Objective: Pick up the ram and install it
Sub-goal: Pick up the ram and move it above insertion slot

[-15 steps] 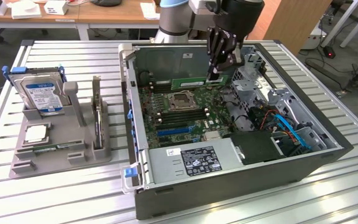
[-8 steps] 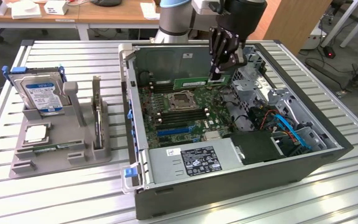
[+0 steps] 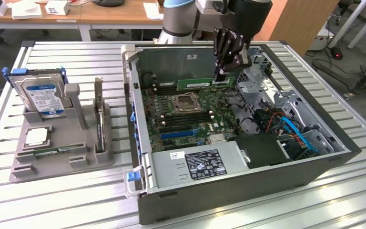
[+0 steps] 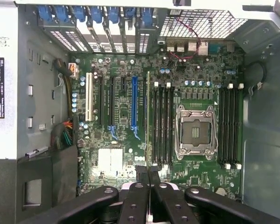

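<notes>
- Hand [image 3: 221,75]: I read it as clamped on the ram [image 3: 192,84], inside the open computer case [image 3: 335,160].
- Ram: held on edge over the motherboard [image 4: 126,140], alongside the memory slots [image 4: 162,123] by the CPU socket [image 4: 196,130].
- Worktop [image 3: 75,195]: grey fixture [image 3: 24,167] carrying a hard drive [image 3: 40,95].

This was a robotics lab or test workshop. A slotted aluminium table [image 3: 75,191] carried an opened desktop computer case [image 3: 247,200] with its motherboard [image 3: 189,119] bare, and a grey fixture [image 3: 55,160] holding a hard drive [image 3: 40,95] upright. The base of a robot arm [image 3: 177,28] stood at the table's far edge. Behind it ran wooden desks [image 3: 106,12] with white boxes [image 3: 57,7], and cables [image 3: 354,62] trailed over the grey floor [image 3: 323,71] at the exterior view's right.
</notes>
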Motion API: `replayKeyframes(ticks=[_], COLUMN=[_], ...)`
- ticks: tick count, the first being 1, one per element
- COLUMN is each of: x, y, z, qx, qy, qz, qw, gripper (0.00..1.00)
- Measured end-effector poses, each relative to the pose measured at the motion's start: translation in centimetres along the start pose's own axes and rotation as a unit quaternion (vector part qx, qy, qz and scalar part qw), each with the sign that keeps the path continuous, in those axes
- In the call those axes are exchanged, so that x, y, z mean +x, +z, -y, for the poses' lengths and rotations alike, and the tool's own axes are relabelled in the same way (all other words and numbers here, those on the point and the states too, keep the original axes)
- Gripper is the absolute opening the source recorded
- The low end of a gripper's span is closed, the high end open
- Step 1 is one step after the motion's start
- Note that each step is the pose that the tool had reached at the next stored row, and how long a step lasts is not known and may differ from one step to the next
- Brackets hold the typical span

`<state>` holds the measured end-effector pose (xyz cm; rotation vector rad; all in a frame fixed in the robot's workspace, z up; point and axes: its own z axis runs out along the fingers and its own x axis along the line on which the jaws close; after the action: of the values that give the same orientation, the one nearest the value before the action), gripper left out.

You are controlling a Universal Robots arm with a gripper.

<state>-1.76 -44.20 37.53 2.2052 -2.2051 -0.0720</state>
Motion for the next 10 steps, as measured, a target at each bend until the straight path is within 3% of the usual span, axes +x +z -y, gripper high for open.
replayKeyframes(ticks=[10], x=[-1.4], y=[0.09], z=[0.0], qx=[0.0001], qy=[0.007], qz=[0.0003], qw=[1.0], gripper=[0.11])
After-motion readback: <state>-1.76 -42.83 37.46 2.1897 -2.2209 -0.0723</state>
